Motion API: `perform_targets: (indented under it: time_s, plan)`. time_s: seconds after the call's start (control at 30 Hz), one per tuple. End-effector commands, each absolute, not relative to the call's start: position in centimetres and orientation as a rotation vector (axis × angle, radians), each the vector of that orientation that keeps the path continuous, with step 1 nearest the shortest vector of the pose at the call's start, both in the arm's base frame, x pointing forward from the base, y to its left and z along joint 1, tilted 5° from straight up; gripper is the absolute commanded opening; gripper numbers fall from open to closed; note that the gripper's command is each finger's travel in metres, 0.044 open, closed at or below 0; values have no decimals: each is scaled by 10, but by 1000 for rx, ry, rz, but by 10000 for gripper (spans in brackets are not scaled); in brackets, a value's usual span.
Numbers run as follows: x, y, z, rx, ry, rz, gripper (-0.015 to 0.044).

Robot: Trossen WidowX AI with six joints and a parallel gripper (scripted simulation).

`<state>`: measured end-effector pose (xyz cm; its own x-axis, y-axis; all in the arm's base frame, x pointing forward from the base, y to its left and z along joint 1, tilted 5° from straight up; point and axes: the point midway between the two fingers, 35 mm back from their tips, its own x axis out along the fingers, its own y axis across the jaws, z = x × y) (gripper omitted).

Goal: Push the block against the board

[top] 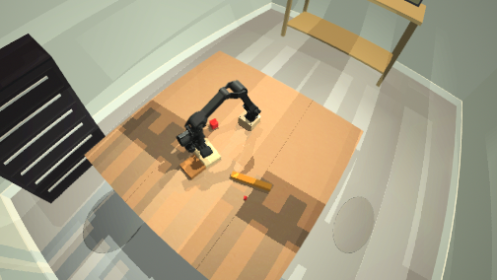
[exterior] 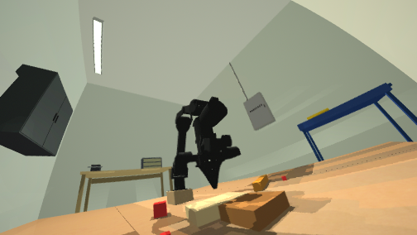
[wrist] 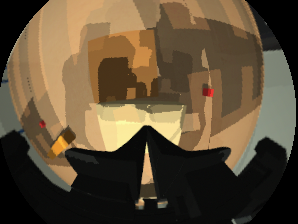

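One block (top: 193,169) (exterior: 254,208) (wrist: 110,45): brown, beyond my gripper (top: 207,151) (exterior: 215,187) (wrist: 147,128)
Fingers: clenched, empty
Table (top: 291,133) (exterior: 352,199) (wrist: 45,75): tan, patchily shadowed
Walls (top: 163,30) (exterior: 132,136) (wrist: 282,90): pale green
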<state>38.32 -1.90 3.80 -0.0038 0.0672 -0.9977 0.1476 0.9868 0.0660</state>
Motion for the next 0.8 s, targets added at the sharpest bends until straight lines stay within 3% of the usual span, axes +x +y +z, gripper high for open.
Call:
perform_targets:
  time_s: [0.0,0.77]
  plan:
    - [383,-9,40,64,1569,47,0]
    - [378,48,44,-555,1451,669,0]
